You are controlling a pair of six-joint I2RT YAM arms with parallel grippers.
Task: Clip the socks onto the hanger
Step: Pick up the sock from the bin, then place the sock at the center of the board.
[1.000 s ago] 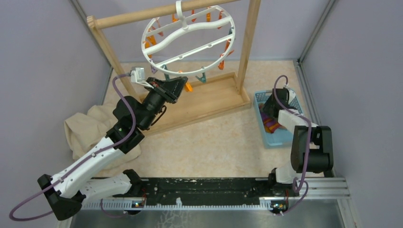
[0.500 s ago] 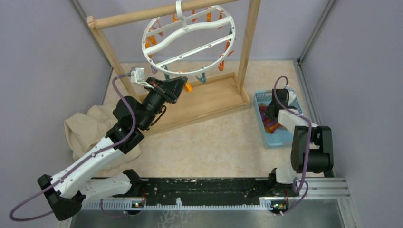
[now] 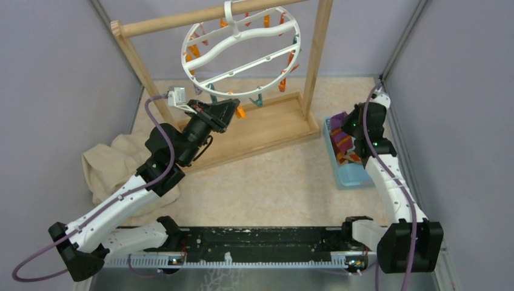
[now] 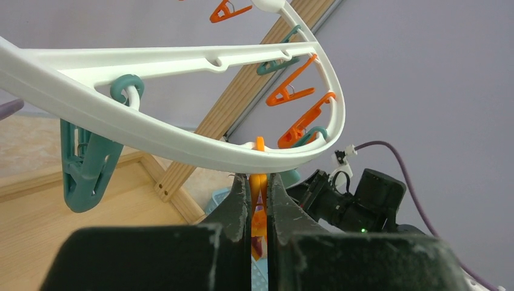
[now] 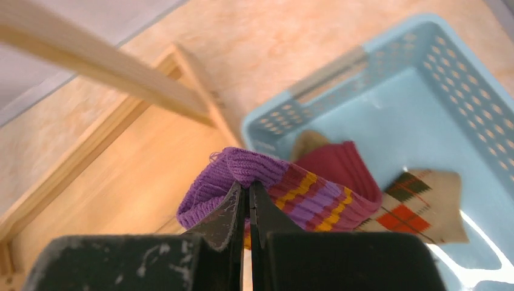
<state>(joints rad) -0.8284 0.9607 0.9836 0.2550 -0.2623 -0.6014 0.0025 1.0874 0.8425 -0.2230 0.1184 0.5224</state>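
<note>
Grey walls closed in a beige table (image 3: 273, 182), where a wooden stand (image 3: 267, 130) carried the hanger (image 4: 157, 140) by its hook. The left gripper (image 4: 259, 200) sat just under the ring's near rim, its fingers pressed together on an orange clip (image 4: 259, 182) (whether that squeeze had opened the clip's mouth could not be told from either view). At the far right, the right gripper (image 5: 247, 197) had its fingers pinched on a fold of the purple sock (image 5: 291, 194), held over the blue basket (image 5: 460, 79), in which the tan sock (image 5: 424, 206) lay. The step in hand looked to be lifting this sock out of the basket. Done well, the later clipping would have the right arm swing wide of the stand's upright post and bring the gripped fold up from below into the clip's mouth. The left should hold the clip steady, since the hanger hung loose and could sway, and release only once cloth sat deep between the clip's halves.
</note>
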